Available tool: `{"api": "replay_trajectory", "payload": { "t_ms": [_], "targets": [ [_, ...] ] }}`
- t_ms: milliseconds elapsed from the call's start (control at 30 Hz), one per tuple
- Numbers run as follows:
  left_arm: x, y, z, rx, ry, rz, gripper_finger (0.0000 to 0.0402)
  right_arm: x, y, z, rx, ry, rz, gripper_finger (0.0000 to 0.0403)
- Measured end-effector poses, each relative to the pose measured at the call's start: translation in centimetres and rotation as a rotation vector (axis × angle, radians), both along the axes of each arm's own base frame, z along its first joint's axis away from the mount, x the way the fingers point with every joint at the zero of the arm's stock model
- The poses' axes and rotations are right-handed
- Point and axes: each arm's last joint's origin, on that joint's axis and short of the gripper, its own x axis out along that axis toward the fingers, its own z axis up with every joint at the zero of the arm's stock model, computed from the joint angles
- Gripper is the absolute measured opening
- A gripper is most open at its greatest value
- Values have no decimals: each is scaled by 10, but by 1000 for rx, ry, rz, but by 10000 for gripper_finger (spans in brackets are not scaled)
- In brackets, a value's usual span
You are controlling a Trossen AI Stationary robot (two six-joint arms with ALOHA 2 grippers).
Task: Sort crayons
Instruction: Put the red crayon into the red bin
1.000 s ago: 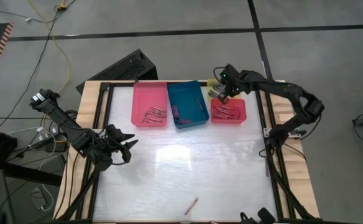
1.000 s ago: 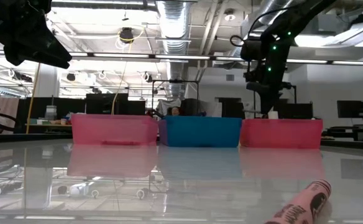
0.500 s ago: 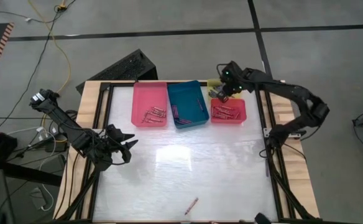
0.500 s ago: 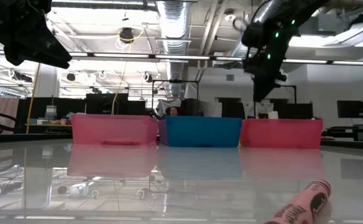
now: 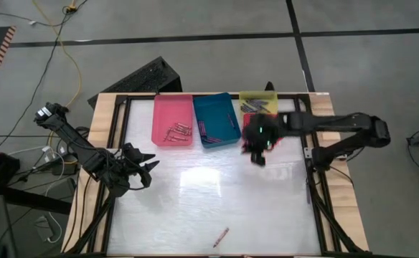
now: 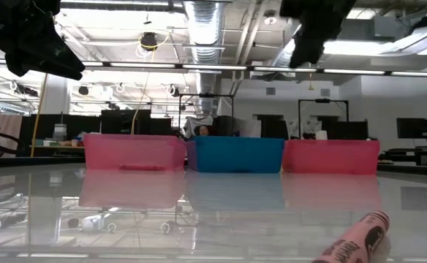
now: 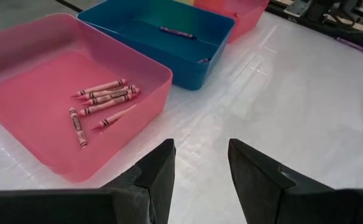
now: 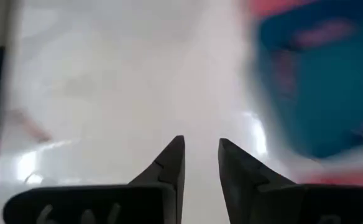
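One pink crayon (image 5: 220, 236) lies alone on the white table near its near edge, and it also shows close up in the low view as the crayon (image 6: 352, 242). Several crayons (image 7: 101, 99) lie in the pink tray (image 5: 173, 107). A purple crayon (image 7: 172, 31) lies in the teal tray (image 5: 216, 107). My right gripper (image 5: 257, 155) hangs open and blurred above the table, just near of the trays. Nothing is between the fingers of my right gripper (image 8: 201, 149). My left gripper (image 5: 149, 166) waits open above the table's left side, and nothing is between the fingers of my left gripper (image 7: 200, 163).
A yellow tray (image 5: 258, 99) with crayons stands at the far right, behind the red tray (image 6: 330, 155), which my right arm mostly covers in the high view. Bare white table spreads between the trays and the lone crayon. Black frame rails edge the table.
My right gripper has swung from above the yellow tray at the far right toward the table's middle and near side. It has risen and turned, and it is blurred now. The yellow tray behind it has come into view. My left arm and the crayons have kept still.
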Motion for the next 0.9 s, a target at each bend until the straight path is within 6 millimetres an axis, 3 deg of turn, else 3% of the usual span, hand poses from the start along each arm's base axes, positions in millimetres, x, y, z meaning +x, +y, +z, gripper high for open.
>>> {"api": "replay_trajectory", "payload": {
  "t_ms": [267, 467, 667, 900],
  "targets": [
    [0, 0, 0, -9, -5, 4, 139, 33, 88, -11, 49, -110, 288, 93],
    [0, 0, 0, -13, -8, 8, 139, 59, 146, -42, 63, -141, 447, 93],
    [0, 0, 0, -16, -10, 8, 139, 78, 174, -86, 59, -68, 493, 93],
    [0, 0, 0, -17, -11, 8, 139, 86, 198, -126, 44, 6, 546, 93]
  ]
}}
